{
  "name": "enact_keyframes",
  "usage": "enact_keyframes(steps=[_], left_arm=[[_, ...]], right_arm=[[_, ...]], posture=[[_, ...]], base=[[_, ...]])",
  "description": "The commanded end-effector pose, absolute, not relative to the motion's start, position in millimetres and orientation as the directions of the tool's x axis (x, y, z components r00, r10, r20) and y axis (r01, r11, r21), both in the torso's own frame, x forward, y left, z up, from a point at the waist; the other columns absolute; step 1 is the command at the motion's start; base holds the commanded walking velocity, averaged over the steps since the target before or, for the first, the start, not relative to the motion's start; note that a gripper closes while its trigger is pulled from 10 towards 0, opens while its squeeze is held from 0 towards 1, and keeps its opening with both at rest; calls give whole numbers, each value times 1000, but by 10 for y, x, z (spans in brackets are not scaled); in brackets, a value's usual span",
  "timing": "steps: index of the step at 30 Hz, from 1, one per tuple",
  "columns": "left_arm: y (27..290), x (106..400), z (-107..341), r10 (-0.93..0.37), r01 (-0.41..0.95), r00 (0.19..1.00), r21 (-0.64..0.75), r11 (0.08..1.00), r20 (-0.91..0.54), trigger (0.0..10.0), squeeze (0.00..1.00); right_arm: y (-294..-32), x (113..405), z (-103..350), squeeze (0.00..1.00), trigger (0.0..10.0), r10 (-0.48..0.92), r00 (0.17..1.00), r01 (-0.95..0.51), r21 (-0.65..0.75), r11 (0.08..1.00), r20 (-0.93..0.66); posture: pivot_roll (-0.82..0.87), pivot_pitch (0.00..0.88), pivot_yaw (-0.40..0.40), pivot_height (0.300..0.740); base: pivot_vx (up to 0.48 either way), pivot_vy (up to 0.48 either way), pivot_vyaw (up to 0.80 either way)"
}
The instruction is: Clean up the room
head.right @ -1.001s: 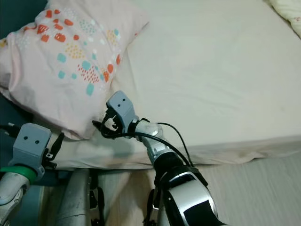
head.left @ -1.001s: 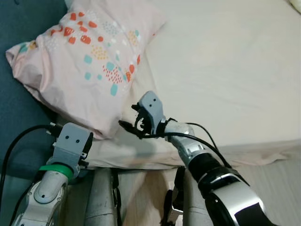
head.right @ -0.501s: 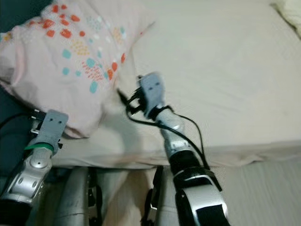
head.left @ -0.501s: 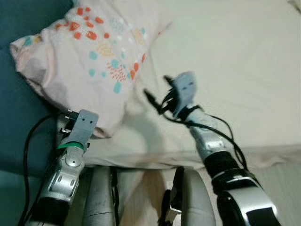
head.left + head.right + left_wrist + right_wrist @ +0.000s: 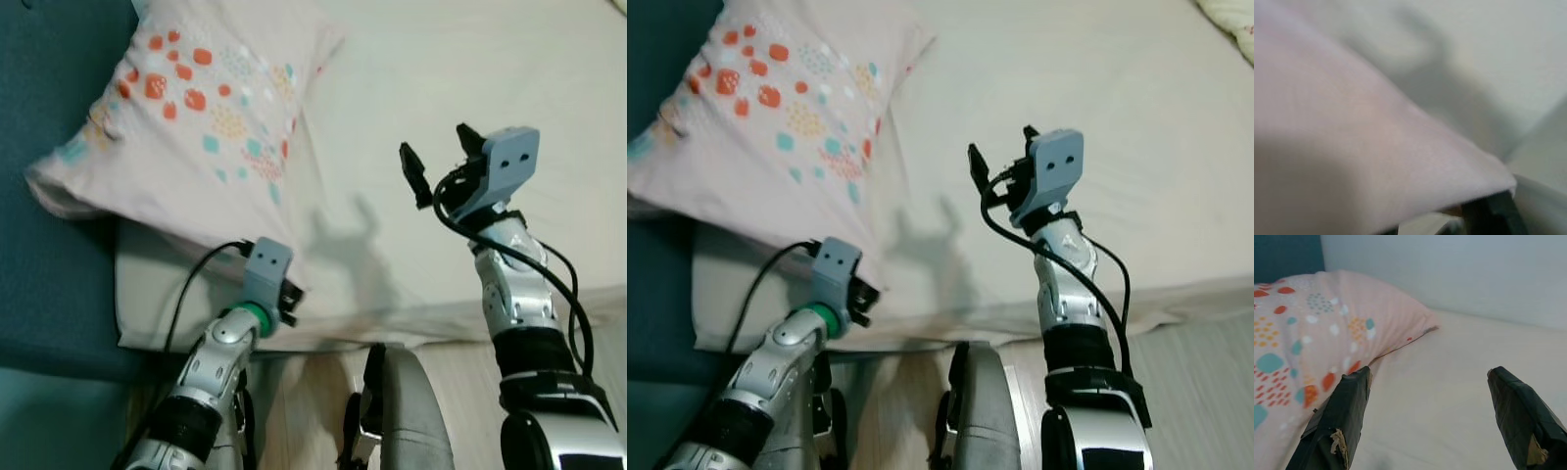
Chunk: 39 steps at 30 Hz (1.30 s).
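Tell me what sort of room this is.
Most likely a bedroom: a pink patterned pillow lies at the corner of a bed with a cream sheet, against a dark teal headboard.

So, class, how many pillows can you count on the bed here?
1 for certain: the patterned pillow lies at the bed's left side, overhanging its edge. A pale cushion-like corner at the far right may be a second, mostly out of frame.

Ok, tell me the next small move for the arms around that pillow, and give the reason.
Probably pull the pillow's near corner to the right and toward the robot with the left gripper, keeping the right gripper about where it is. The right one hangs open above the bed sheet, apart from the pillow, while the left gripper sits at the pillow's near corner, so only the left looks placed to pull.
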<state>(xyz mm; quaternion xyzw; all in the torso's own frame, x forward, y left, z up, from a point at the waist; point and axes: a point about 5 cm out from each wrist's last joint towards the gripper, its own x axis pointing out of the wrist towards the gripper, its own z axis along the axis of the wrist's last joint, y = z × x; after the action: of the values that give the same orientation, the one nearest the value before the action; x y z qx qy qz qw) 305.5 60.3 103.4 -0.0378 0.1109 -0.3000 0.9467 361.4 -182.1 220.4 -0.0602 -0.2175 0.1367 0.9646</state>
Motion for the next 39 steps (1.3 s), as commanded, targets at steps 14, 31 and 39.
enact_keyframes(steps=[14, 31, 39], left_arm=[[-197, 2414, 1750, -907, 849, 416, -387, 359, 71, 10000, 20], [556, 2654, 523, -496, 708, 697, 608, 360, -518, 10000, 0], [1339, 2756, 429, -157, 418, 848, 457, 785, -506, 10000, 0]], right_arm=[[-1743, 3663, 2215, 0, 10000, 302, 872, -262, -155, 953, 384], [-1705, 3701, 2123, 0, 10000, 294, 886, -264, -131, 956, 357], [-1664, 3694, 2092, 0, 10000, 297, 885, -270, -124, 955, 360]], posture=[[20, 199, 47, 603], [42, 195, 46, 603], [48, 181, 55, 603]], base=[[0, 0, 0], [0, 0, 0], [0, 0, 0]])
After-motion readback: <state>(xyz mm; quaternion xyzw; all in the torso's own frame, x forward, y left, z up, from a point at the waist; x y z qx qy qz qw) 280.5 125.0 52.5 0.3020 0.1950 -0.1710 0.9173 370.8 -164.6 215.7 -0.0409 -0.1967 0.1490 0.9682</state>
